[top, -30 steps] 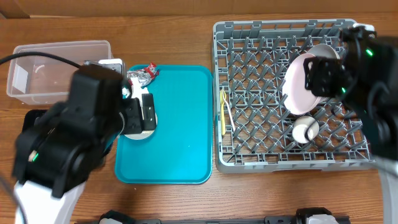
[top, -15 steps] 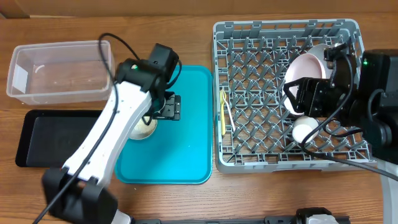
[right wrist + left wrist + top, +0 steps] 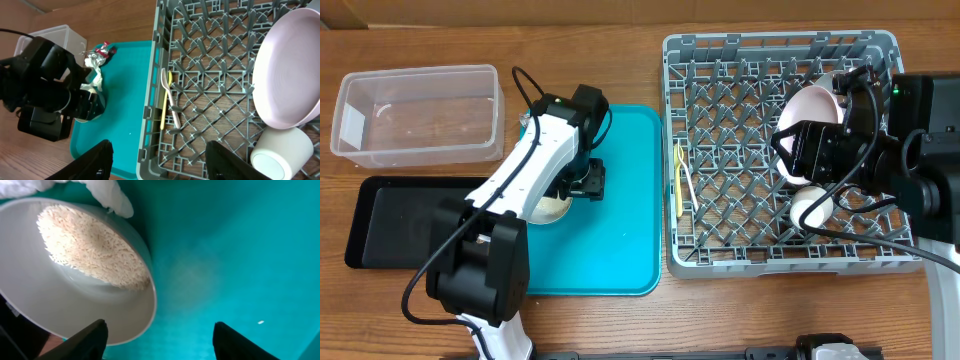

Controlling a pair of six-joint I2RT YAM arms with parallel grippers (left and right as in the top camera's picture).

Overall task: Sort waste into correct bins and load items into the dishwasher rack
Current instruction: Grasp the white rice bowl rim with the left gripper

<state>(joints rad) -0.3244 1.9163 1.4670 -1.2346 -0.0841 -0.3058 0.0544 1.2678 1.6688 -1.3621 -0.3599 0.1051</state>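
A pale bowl (image 3: 60, 295) holding white rice (image 3: 95, 252) sits on the teal tray, with a crumpled white napkin (image 3: 107, 192) at its far rim. My left gripper (image 3: 160, 335) is open just above the tray, and the bowl's rim lies between its fingers; it also shows in the overhead view (image 3: 585, 182). My right gripper (image 3: 160, 160) is open and empty above the rack. The pink plate (image 3: 808, 125), white cup (image 3: 810, 208), yellow spoon (image 3: 164, 107) and pale fork (image 3: 173, 102) are in the rack. The foil wrapper (image 3: 103, 50) lies at the tray's far corner.
The clear tub (image 3: 415, 115) stands at the back left, and the black tray (image 3: 405, 220) is in front of it. The teal serving tray (image 3: 620, 230) lies between them and the rack. A pale rim (image 3: 838, 80) shows behind the pink plate. No brown scrap is in view.
My left arm has swung in from the left and stretched over the teal tray, its gripper now low beside the bowl. My right gripper has shifted slightly left over the rack.
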